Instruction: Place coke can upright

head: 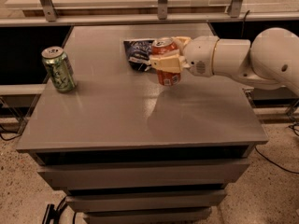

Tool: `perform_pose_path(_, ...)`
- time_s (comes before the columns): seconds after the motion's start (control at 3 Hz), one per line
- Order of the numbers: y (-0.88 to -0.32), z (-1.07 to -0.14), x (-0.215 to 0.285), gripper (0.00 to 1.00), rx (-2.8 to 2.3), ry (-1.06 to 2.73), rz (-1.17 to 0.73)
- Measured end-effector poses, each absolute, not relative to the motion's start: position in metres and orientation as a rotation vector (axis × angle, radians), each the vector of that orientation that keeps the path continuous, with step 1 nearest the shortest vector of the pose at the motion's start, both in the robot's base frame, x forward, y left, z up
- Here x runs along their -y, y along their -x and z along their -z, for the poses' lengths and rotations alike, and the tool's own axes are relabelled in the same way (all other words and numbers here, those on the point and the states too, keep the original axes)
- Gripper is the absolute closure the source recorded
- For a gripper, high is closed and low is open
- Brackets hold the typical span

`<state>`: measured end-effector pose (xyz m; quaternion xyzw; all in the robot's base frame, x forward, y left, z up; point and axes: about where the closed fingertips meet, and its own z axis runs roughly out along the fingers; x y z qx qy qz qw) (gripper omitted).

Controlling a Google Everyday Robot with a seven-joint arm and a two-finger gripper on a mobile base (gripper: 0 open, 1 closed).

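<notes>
Camera view. Coke can (163, 47): red-orange, silver top, white label patch low on the side, lettering unreadable. Upright over the back centre of the counter (140, 120), clamped between the tan fingers (166, 64) of the gripper (164, 53), reached in from the right on a white arm (243, 57). Contact of can base with counter: cannot tell.
Dark blue snack bag (137, 53): white print, illegible, just beside the can, rear left.
Green can (58, 69): upright, near the left edge, well apart, text unreadable.
Open room: front half of counter, up to front and right edges.
</notes>
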<state>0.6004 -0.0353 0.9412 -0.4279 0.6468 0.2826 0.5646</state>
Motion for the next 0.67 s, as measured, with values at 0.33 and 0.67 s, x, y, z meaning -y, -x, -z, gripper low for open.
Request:
perform_pose_path(0.33, -0.5955, -0.9406, 0.0332, 1.0, -1.476, 1.031, -0.666)
perform_pose_path(0.67, -0.5928, -0.9403, 0.032, 1.0, -1.451, 1.044, -0.667)
